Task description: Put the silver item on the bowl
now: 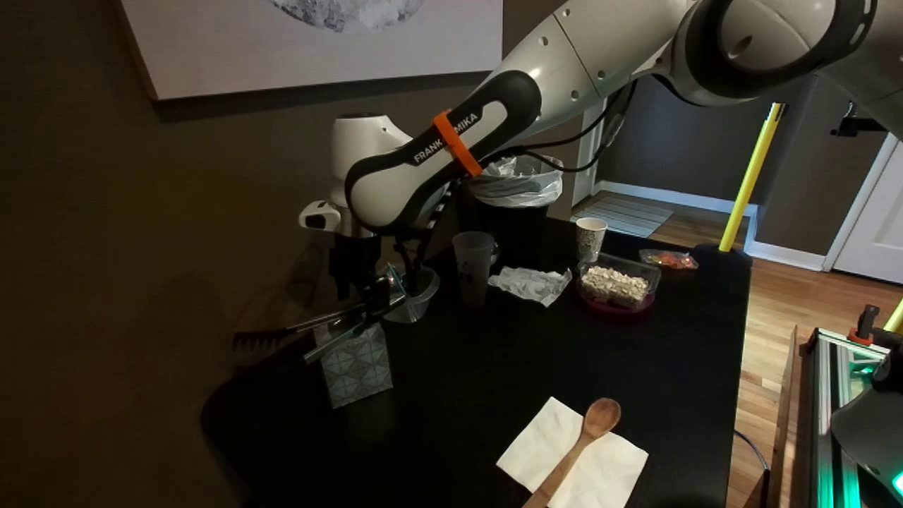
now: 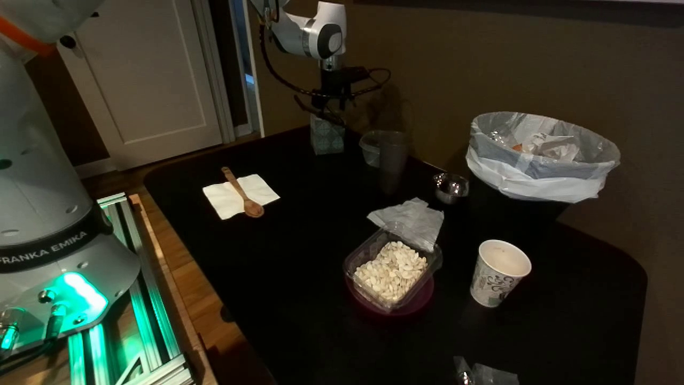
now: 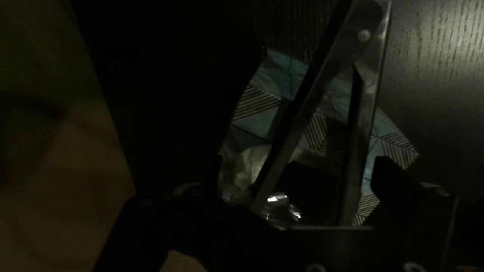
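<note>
Steel tongs [image 3: 301, 116] crossed over the box [image 2: 327, 139], contact unclear, the gripper's [image 3: 298, 170] jaws apart around them; judged light, stiff and slippery, they suited a mid-length hold across both legs. Rightward, tub [image 2: 370, 149] and pitcher [image 2: 393, 163] crowded the table's [image 2: 299, 256] back edge, with likely more room inboard toward the bowl [image 2: 451, 188].

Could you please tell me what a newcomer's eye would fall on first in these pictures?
Probably the white robot arm, orange-banded, slanting across the top of an exterior view. Next, perhaps, the green-lit robot base at the left of an exterior view, or the wooden spoon on its white napkin. In the wrist view, likely the shiny metal utensil crossing over the patterned box.
</note>
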